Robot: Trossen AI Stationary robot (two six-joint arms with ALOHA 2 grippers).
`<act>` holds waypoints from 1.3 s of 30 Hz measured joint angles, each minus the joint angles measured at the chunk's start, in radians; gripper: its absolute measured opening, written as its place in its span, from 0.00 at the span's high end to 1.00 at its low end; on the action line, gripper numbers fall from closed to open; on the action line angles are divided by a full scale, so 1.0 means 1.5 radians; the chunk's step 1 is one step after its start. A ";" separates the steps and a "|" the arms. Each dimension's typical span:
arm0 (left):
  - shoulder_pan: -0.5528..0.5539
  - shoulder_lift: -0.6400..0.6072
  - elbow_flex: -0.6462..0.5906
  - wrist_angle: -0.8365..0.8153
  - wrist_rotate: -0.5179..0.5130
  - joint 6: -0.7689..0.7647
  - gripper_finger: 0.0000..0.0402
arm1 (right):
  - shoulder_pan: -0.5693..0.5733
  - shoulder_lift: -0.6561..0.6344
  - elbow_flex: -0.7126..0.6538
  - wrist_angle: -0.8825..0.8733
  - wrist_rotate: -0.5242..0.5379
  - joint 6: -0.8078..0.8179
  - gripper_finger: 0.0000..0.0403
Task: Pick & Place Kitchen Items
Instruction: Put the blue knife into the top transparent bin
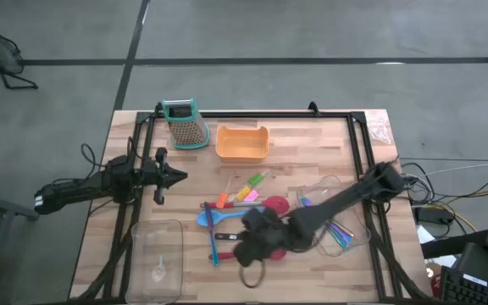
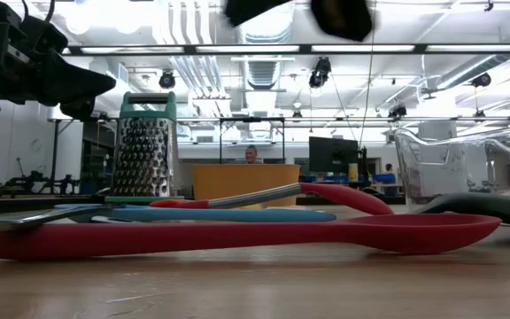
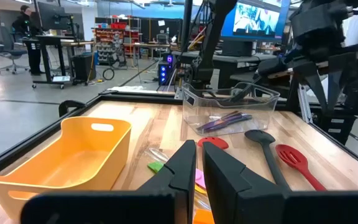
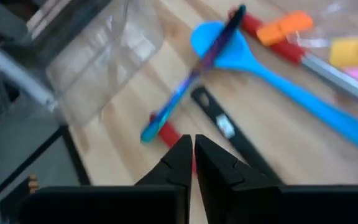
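A: Entry one, the two claws?

B: The right claw (image 4: 193,149) is hanging over the tabletop (image 1: 312,140) at about six o'clock, its fingers pressed together with nothing between them. The left claw (image 3: 199,163) is waiting at nine o'clock, fingers nearly touching, also empty.

A: Entry two, the utensils?

B: A blue long-handled plastic spoon (image 4: 278,78) is lying at the centre, with a thin blue-handled shiny piece of cutlery (image 4: 188,84) crossing over its bowl. A black flat handle (image 4: 229,134) is lying just beside both, under the right claw. A red long-handled spoon (image 2: 237,237) is stretching across the near edge. Small orange (image 1: 222,201), green (image 1: 255,180) and pink (image 1: 250,195) pieces are sitting near the centre.

A: Entry three, containers?

B: An orange plastic tray (image 1: 242,142) is standing at twelve o'clock, a teal-topped metal box grater (image 1: 185,124) at eleven. One clear plastic bin (image 1: 153,251) is sitting at seven, another clear bin (image 3: 229,106) at four, holding purple-handled cutlery (image 3: 225,119).
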 joint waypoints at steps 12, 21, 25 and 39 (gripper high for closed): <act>0.000 0.001 0.000 0.000 0.000 0.000 0.91 | -0.060 0.267 0.288 -0.089 -0.022 -0.043 0.70; 0.000 0.001 0.000 0.000 0.000 0.000 0.91 | -0.076 0.384 0.459 -0.147 -0.018 -0.050 0.44; 0.000 0.001 0.000 0.000 0.000 0.000 0.91 | -0.083 0.397 0.454 -0.149 -0.026 -0.041 0.38; 0.000 0.001 0.000 0.000 0.000 0.000 0.91 | -0.087 0.428 0.455 -0.149 -0.028 -0.022 0.41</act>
